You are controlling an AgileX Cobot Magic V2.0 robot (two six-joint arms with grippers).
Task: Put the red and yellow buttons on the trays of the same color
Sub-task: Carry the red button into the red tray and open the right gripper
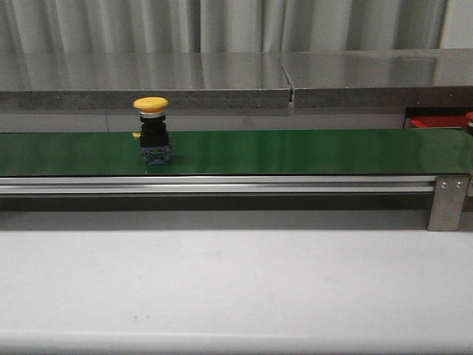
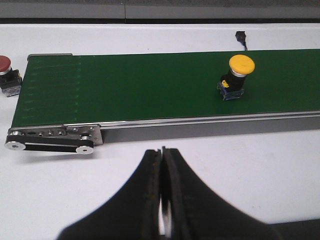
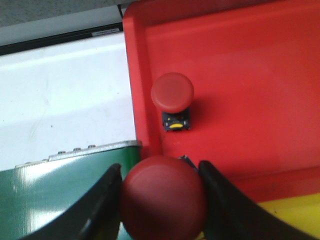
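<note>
We see a yellow button [image 1: 151,103] standing upright on the green belt [image 1: 295,151], left of the middle in the front view. The left wrist view shows the same button on the belt, and beside the belt's end a red button [image 2: 4,63] standing on the white table [image 2: 250,170].

Our left gripper [image 2: 162,195] has its fingers pressed together with nothing between them, and it hangs over the table on the near side of the belt.

Our right gripper [image 3: 161,197] clamps a second red button [image 3: 162,197] by its cap, over the edge of the red tray [image 3: 250,60] where tray and belt end meet. A third red button [image 3: 172,92] stands upright in that tray. In the front view only a sliver of the tray shows, at the far right beyond the belt. A strip of yellow [image 3: 290,215] shows beside the tray; we cannot tell what it is.
</note>
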